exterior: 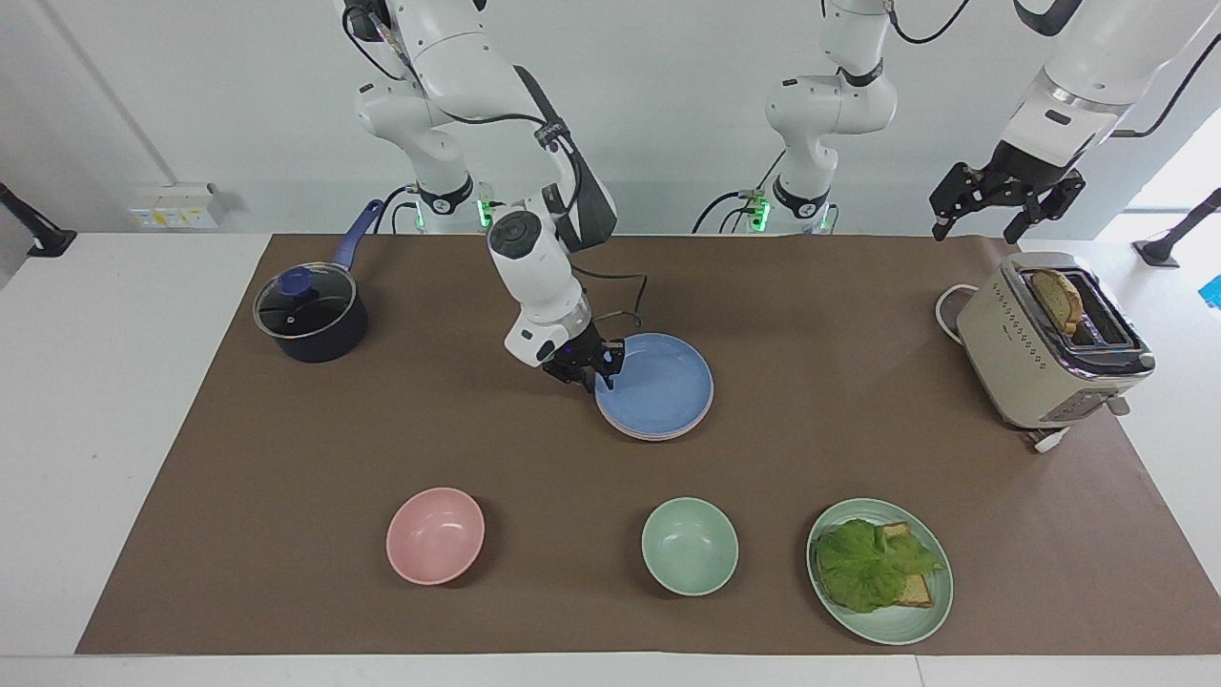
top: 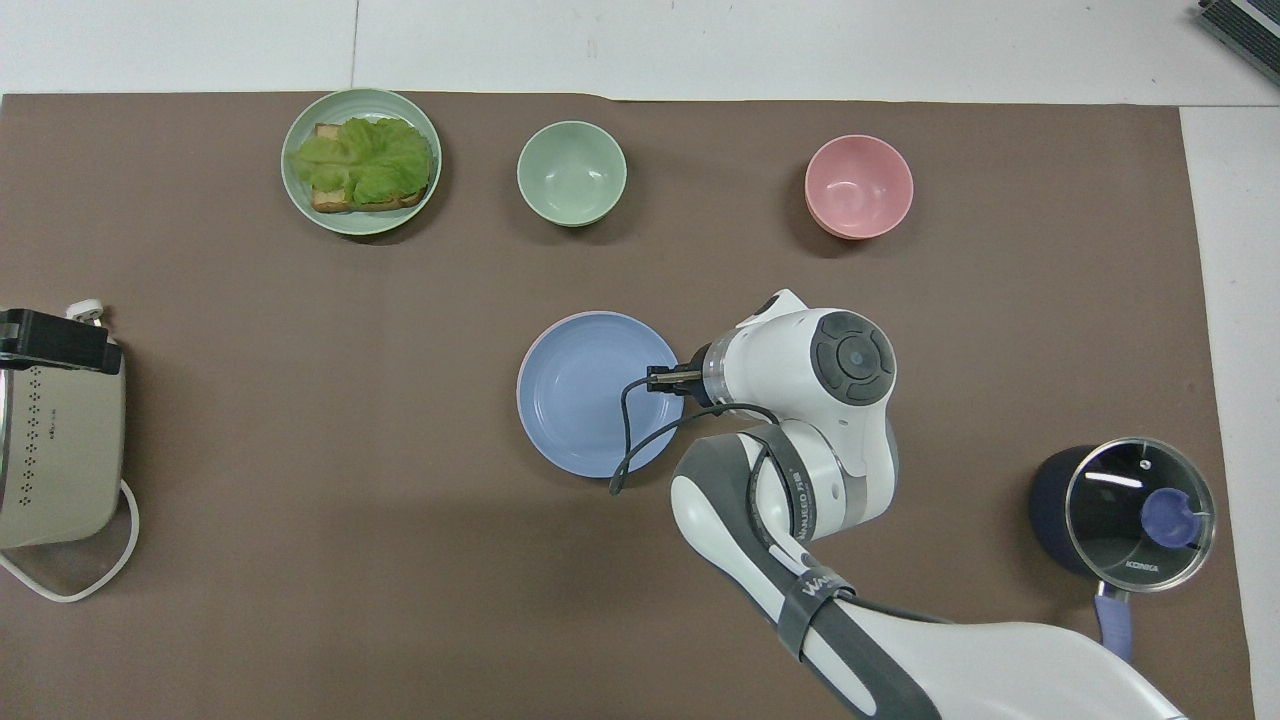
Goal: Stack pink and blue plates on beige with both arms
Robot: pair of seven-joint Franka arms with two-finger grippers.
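While the right arm bent down from its base at the robots' edge of the table, we saw its forearm slant toward the middle of the brown mat [exterior: 286, 477], with the right gripper [exterior: 599, 374] low at the rim of the blue plate [exterior: 658, 384]. Its fingertips seemed to sit at that rim, but we could not tell whether they gripped it or stood clear of it. The blue plate lay flat on top of the pink plate [exterior: 658, 434], of which only a thin edge showed beneath. We could not make out a beige plate under the two; it may have been hidden by them. The stack sat near the middle of the mat.

The left arm waited raised near the corner of the table at its own end. The left gripper [exterior: 1006, 205] hung above the toaster [exterior: 1045, 348] with its fingers spread wide, holding nothing.
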